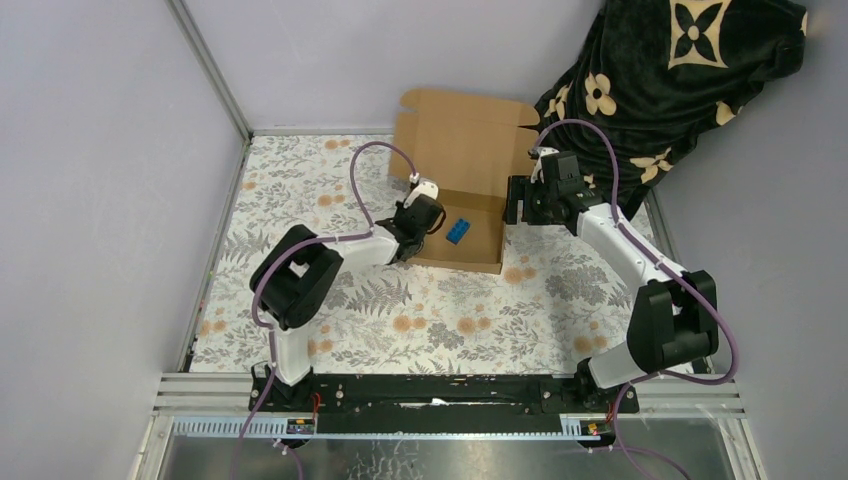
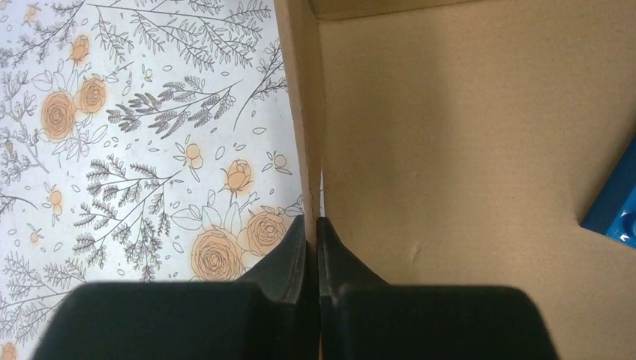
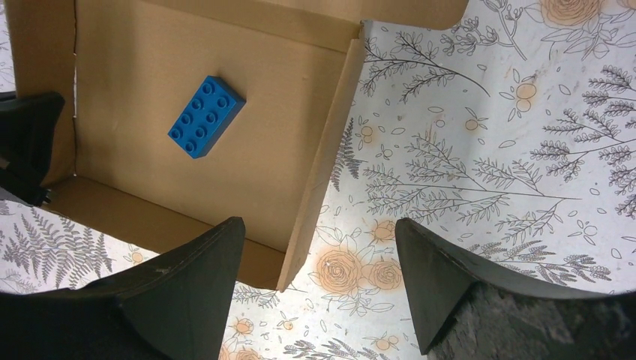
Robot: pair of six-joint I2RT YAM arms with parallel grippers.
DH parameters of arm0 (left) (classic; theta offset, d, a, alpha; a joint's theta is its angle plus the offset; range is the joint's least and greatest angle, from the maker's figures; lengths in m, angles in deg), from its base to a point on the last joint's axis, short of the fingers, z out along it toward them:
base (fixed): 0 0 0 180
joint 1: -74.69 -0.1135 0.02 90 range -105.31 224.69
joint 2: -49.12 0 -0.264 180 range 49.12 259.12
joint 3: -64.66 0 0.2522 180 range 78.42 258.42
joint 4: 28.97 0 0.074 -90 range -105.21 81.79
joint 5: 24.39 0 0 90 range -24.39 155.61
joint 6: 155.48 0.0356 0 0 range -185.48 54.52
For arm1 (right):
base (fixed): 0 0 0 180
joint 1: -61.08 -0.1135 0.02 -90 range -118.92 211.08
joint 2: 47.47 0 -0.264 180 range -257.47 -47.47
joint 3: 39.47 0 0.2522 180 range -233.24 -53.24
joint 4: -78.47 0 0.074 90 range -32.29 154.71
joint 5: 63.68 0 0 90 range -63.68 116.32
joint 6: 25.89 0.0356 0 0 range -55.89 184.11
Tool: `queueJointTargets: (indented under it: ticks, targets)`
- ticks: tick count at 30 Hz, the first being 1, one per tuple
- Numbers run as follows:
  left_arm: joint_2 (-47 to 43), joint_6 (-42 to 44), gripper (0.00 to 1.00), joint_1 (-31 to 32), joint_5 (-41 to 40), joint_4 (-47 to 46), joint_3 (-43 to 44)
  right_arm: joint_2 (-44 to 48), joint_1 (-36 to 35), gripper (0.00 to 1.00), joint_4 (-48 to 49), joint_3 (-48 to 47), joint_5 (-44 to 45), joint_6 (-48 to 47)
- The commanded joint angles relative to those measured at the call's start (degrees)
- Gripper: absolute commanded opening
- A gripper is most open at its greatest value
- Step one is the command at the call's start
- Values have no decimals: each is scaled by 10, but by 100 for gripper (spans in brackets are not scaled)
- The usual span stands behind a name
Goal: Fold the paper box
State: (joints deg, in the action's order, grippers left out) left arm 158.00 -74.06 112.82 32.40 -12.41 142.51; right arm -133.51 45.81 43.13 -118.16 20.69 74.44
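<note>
a floral table (image 1: 420,320) fills the scene, with a dark flowered blanket (image 1: 680,70) heaped at its far right corner. the box (image 1: 455,125) sits at the far middle of the table, between the two arms. its shallow tray lies flat with the side walls up, and its lid flap stands upright against the back wall. the left gripper (image 2: 313,232) is pinched tight on the tray's left wall. the right gripper (image 3: 319,225) is spread wide at the tray's right wall, a finger (image 3: 195,300) over the tray side and the other over the table. a blue brick (image 3: 205,116) lies inside the tray.
</note>
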Motion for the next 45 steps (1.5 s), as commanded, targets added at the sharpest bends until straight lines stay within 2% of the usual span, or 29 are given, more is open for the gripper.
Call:
queueJointTargets:
  ticks: [1, 5, 21, 34, 45]
  targets:
    - [1, -3, 4, 20, -67, 38, 4, 30, -3, 81, -4, -4, 1, -6]
    - [15, -36, 4, 36, -93, 86, 25, 32, -3, 81, -4, -7, -1, -5]
    - [52, -68, 5, 41, -108, 142, 54, 36, -3, 81, -7, -10, -1, -4]
    - [76, -109, 11, 38, -57, 164, 72, 40, -3, 81, -13, -11, -3, -3]
    - [93, -125, 11, 34, -9, 162, 77, 54, -3, 81, -16, -1, 0, -3]
